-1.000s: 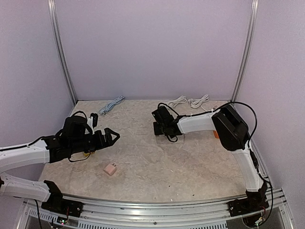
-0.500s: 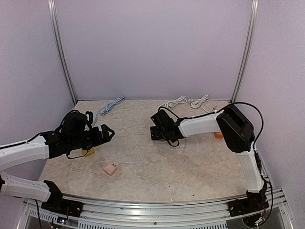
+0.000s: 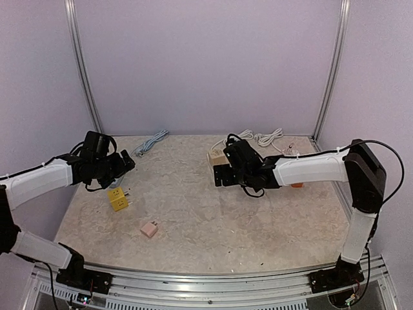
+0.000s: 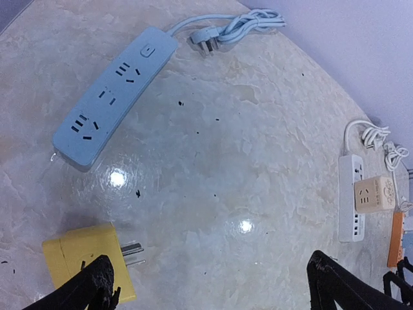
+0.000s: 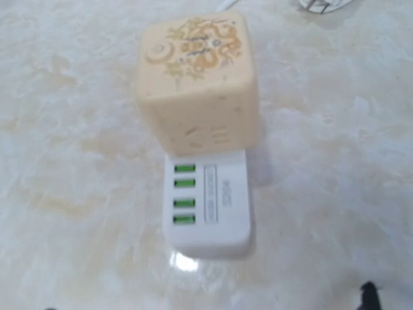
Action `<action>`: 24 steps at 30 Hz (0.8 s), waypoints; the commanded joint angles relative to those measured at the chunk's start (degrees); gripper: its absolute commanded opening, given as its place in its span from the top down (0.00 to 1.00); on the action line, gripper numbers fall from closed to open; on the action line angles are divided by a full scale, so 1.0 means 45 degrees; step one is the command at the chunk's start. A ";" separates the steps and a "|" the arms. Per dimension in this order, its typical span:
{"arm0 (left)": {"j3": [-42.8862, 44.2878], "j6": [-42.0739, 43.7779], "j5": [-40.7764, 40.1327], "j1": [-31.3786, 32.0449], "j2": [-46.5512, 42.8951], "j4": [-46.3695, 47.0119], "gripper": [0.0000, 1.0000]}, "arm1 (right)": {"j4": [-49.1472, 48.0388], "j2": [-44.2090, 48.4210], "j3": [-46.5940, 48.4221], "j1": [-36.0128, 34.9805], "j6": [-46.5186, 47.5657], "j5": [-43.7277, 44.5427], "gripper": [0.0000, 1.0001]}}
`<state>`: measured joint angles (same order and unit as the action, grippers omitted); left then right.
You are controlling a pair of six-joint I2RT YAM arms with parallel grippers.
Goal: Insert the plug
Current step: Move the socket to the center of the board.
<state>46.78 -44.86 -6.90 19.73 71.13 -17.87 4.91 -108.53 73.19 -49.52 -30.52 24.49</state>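
So, nearest the arm bases, a small pink plug (image 3: 150,228) lay alone on the marbled table (image 3: 193,219). A little farther back and to the left lay a yellow cube plug (image 3: 117,199), on its side with its metal prongs pointing right in the left wrist view.

Just beyond the yellow cube plug, the left gripper (image 3: 126,163) hung above the table with its jaws spread wide. Its two dark fingertips (image 4: 97,284) showed at opposite lower corners of its own camera, with nothing between them.

Near the middle of the table, the right gripper (image 3: 221,175) hovered low with its jaws also wide apart and nothing held. Only one dark fingertip (image 5: 368,294) showed at the bottom edge of the right wrist view.

Just behind the right gripper stood the beige cube plug (image 5: 200,77), upright on the far part of the white power strip (image 5: 210,203). It was clear of both fingers. Whether its prongs were fully seated could not be told. Four green ports showed on the strip's near end.

Partly hidden beneath that arm lay an orange strip (image 3: 295,184). Along the back wall were coiled white cables (image 3: 255,137) and, toward the left, a pale blue power strip (image 4: 113,106) with its cord bundled behind it.
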 commanded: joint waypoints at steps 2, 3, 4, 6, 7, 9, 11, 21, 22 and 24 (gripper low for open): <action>0.1105 0.0149 -0.0088 -0.0800 0.1639 -0.0877 0.01 | -0.0769 0.1252 -0.1113 -0.0588 0.1322 -0.1149 0.03; 0.1229 0.0087 -0.0059 -0.0979 0.1855 -0.0954 0.01 | -0.0740 0.1296 -0.1126 -0.0724 0.1611 -0.1261 0.03; 0.1362 0.0050 -0.0041 -0.1153 0.2213 -0.1086 0.01 | -0.0717 0.1331 -0.1127 -0.0867 0.1842 -0.1350 0.03; 0.1669 0.0120 -0.0184 -0.1492 0.2729 -0.1238 0.01 | -0.0719 0.1363 -0.1218 -0.1020 0.2125 -0.1591 0.03; 0.1927 0.0178 -0.0320 -0.1659 0.3111 -0.1395 0.01 | -0.0734 0.1366 -0.1302 -0.1056 0.2167 -0.1775 0.03; 0.2796 0.0552 -0.0553 -0.1883 0.3775 -0.1856 0.01 | -0.0889 0.1381 -0.1510 -0.1079 0.2122 -0.2040 0.03; 0.3605 0.0877 -0.0878 -0.2010 0.4562 -0.2317 0.01 | -0.1040 0.1407 -0.1695 -0.1086 0.2066 -0.2258 0.03; 0.6370 0.2621 -0.1375 -0.2707 0.7960 -0.3860 0.01 | -0.1375 0.2125 -0.2536 -0.1123 0.1976 -0.2766 0.03; 0.6521 0.2708 -0.1248 -0.2839 0.8123 -0.3983 0.01 | -0.1246 0.2211 -0.2495 -0.1125 0.2010 -0.2737 0.03; 0.6936 0.3013 -0.1201 -0.2981 0.8573 -0.4379 0.01 | -0.1170 0.2446 -0.2445 -0.1135 0.2048 -0.2691 0.03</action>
<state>74.81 -35.44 -12.27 8.03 106.52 -31.92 0.12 -101.03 62.52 -54.48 -21.89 12.78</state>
